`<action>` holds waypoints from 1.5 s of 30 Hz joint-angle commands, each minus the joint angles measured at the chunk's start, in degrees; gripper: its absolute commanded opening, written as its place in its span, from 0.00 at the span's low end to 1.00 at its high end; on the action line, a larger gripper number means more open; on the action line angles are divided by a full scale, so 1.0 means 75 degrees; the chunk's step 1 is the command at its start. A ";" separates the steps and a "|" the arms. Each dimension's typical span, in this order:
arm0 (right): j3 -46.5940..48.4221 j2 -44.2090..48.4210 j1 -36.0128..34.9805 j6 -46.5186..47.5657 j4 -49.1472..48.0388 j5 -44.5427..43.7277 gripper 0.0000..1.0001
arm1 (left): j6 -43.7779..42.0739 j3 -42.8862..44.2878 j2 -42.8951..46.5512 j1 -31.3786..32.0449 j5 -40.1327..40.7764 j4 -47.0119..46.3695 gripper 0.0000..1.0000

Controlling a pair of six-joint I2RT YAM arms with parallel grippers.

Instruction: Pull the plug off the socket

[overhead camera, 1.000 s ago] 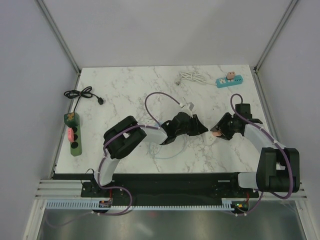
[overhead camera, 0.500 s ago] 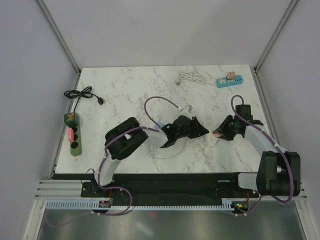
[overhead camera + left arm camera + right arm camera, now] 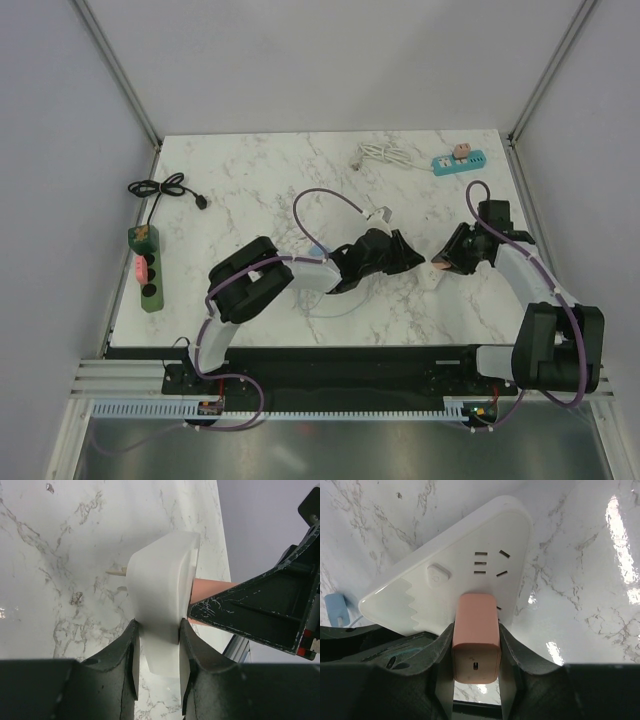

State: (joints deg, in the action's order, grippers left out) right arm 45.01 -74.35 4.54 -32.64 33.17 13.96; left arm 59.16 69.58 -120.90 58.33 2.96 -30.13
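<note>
The plug (image 3: 476,635) is a small salmon-pink block with rounded corners and a narrow oval port in its near end; its front end sits flush against the face of the socket (image 3: 470,565). The socket is a white, roughly triangular block with rounded corners; its face shows a rounded button and several sets of slots, and in the left wrist view two pale prongs stick out of its opposite side. The right gripper (image 3: 476,641) is clamped on the plug, one dark finger pressed to each long side, so the plug lies squarely between the fingertips with its port end towards the wrist. The left gripper (image 3: 158,647) is closed on the socket's near edge, pinching the white body between its two fingers; the pink plug juts out from the socket's right face into the other claw. Both claws meet right of centre over the marble table (image 3: 260,190), tips almost touching, with plug and socket between them.
</note>
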 commanded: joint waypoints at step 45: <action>0.0526 0.0948 0.1118 0.0485 0.0921 0.2286 0.00 | 0.0187 0.1140 -0.0649 -0.0183 0.0742 0.2435 0.02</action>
State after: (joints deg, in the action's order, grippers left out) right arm 46.87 -67.37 12.21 -28.71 40.18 22.92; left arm 61.73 78.30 -124.49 57.80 2.63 -18.35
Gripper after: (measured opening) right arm 0.402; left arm 0.351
